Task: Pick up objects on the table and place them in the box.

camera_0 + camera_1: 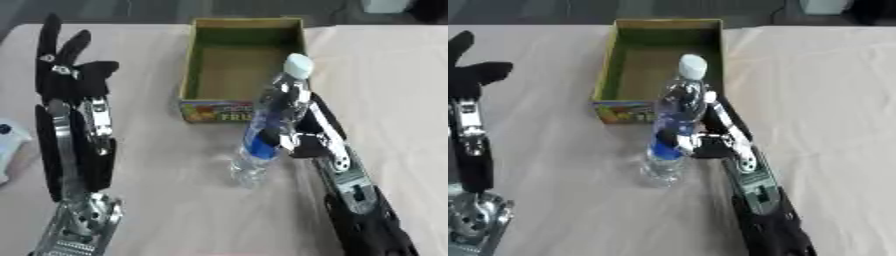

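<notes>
Beige tablecloth covers work surface. Open cardboard box at far centre, printed front wall facing robot. Right hand grasping clear water bottle, white cap tilted toward box, base near cloth just before box. Left hand released, fingers straight, upright at left. White object at left edge

One bottle, one box, two hands: left hand, right hand.
</notes>
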